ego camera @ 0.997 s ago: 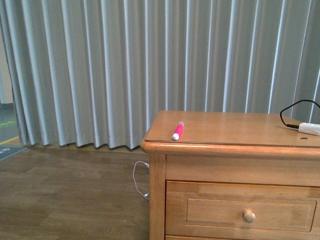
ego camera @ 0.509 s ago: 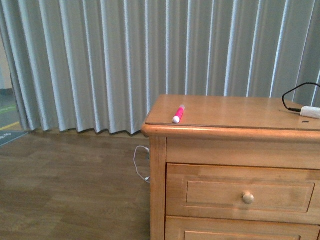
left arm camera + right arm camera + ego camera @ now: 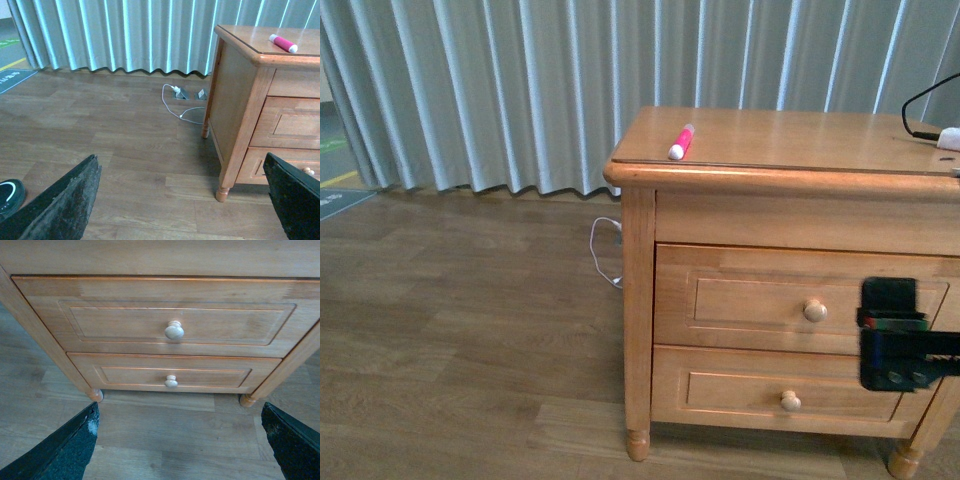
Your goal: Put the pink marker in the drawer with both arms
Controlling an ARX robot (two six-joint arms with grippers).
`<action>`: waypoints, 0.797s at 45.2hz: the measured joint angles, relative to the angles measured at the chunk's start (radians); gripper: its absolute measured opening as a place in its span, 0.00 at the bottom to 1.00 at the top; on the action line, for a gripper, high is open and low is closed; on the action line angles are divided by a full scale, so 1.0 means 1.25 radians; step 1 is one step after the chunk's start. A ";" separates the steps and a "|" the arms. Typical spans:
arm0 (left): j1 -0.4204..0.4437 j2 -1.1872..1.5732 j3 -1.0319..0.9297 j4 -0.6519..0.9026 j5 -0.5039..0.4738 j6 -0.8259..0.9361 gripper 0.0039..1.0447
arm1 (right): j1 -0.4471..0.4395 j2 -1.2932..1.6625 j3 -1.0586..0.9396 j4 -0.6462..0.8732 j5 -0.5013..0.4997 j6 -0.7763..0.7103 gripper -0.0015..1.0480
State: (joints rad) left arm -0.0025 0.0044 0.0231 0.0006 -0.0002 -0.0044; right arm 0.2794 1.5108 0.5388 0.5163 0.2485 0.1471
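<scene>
The pink marker (image 3: 680,142) lies on the left front part of the wooden cabinet's top, also seen in the left wrist view (image 3: 283,43). The drawer (image 3: 740,300) is the upper of two and is closed, with a round pale knob (image 3: 815,311). My right gripper (image 3: 892,335) hangs low in front of the cabinet's right side. It is open (image 3: 179,410), facing the drawer (image 3: 125,322) and its knob (image 3: 174,331), and holds nothing. My left gripper (image 3: 181,160) is open over the floor to the left of the cabinet and is out of the front view.
A second closed drawer (image 3: 740,390) sits below the first. A white plug with a black cable (image 3: 948,138) lies at the top's right edge. A white cord (image 3: 605,250) trails on the wooden floor near the curtain (image 3: 520,90). A dark shoe (image 3: 7,192) shows at the floor's edge.
The front view has shifted so the cabinet sits higher and both drawers show. My right gripper has come into view at the lower right. The marker has not moved on the top.
</scene>
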 joint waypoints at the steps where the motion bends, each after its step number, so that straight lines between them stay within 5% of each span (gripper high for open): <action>1: 0.000 0.000 0.000 0.000 0.000 0.000 0.94 | 0.006 0.032 0.020 0.007 0.006 0.002 0.91; 36: 0.000 0.000 0.000 0.000 0.000 0.000 0.94 | 0.000 0.495 0.417 0.063 0.039 -0.003 0.91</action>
State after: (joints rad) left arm -0.0025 0.0044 0.0231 0.0006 -0.0002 -0.0044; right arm 0.2794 2.1300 1.0595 0.5949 0.2977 0.1429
